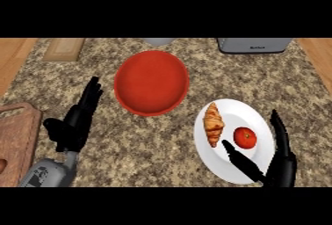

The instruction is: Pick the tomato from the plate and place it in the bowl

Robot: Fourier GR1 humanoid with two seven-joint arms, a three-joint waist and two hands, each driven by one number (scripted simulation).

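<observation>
Right hand [280, 154] spread open over white plate [240, 173] near worktop's right edge, wrist cut off below. Tomato [245, 137] lay on plate between thumb and fingers, untouched, beside croissant [213, 124]. Red bowl [151, 82] mid-worktop. Left hand [76, 121] open, holding nothing. Grey appliance [254, 45] cropped at far edge.

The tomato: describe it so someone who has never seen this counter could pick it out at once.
On the granite counter, find the white plate at the lower right, below and right of the red bowl. Two items lie on it: the tomato is the small round red one on the right, beside the long golden croissant, between the right hand's thumb and fingers.
</observation>
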